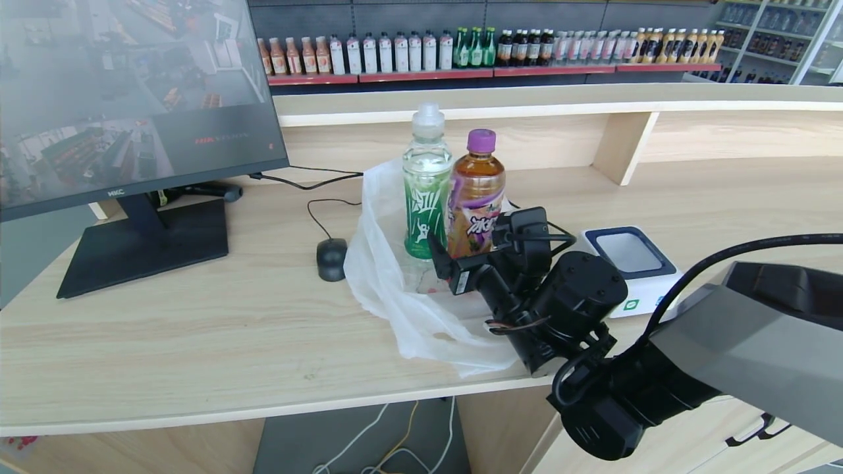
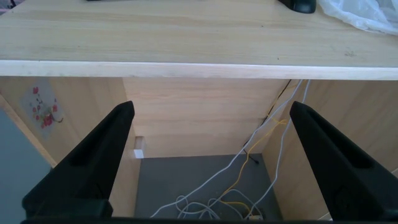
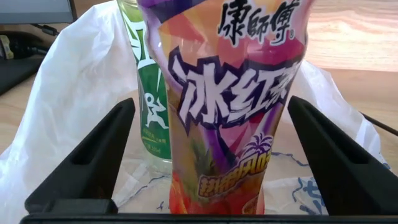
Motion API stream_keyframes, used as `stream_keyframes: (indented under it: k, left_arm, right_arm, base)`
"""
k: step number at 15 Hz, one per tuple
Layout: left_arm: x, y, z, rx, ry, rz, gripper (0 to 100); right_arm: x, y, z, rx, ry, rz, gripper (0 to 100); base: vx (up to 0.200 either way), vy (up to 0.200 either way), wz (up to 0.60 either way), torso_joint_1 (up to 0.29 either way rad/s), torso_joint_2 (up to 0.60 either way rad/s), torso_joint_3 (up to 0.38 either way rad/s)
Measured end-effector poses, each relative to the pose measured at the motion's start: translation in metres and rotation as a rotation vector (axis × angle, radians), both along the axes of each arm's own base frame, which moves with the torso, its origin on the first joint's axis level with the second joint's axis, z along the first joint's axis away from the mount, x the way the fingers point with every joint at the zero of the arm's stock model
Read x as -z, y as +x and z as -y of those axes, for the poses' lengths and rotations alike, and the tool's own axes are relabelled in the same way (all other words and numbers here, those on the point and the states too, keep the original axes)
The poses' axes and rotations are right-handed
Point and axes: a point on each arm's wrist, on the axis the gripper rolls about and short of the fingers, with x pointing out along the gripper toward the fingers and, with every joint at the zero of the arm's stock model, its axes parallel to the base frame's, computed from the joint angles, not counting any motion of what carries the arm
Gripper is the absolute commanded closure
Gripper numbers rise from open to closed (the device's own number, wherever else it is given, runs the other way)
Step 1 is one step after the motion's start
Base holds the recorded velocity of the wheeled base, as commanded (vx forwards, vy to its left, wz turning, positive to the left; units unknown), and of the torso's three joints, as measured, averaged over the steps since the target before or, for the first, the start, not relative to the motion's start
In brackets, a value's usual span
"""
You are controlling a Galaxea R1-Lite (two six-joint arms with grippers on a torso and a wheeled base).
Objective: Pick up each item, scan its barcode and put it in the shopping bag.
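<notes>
A tea bottle with a purple cap stands upright on the spread white shopping bag, touching a clear bottle with a green label on its left. My right gripper is open at the tea bottle's lower part. In the right wrist view the tea bottle stands between the two wide-apart fingers, which do not touch it; the green-label bottle and bag lie behind. My left gripper is open and holds nothing, just out past the table's front edge.
A white and blue scanner sits on the table just right of the bag. A monitor on a black stand occupies the left, with a mouse and cable beside the bag. Loose cables hang under the desk.
</notes>
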Motion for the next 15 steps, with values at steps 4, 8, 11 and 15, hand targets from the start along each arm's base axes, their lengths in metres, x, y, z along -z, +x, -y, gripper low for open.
stream_keyframes:
  k: [4,8,11,15]
  left_arm:
    - [0.000,0.000,0.000,0.000,-0.001,0.000,0]
    - [0.000,0.000,0.000,0.000,-0.001,0.000,0]
    - [0.000,0.000,0.000,0.000,0.000,0.000,0]
    - [0.000,0.000,0.000,0.000,-0.001,0.000,0]
  right_arm:
    - [-0.004,-0.001,0.001,0.001,0.008,0.008,0]
    - [-0.014,-0.011,0.010,0.002,0.012,0.012,0]
    - [-0.029,-0.025,0.022,0.003,0.024,0.025,0]
    - [-0.052,-0.056,0.063,0.038,0.030,0.038,0]
  base:
    - [0.000,0.000,0.00,0.000,0.00,0.000]
    - [0.000,0.000,0.00,0.000,0.00,0.000]
    - [0.000,0.000,0.00,0.000,0.00,0.000]
    - [0.000,0.000,0.00,0.000,0.00,0.000]
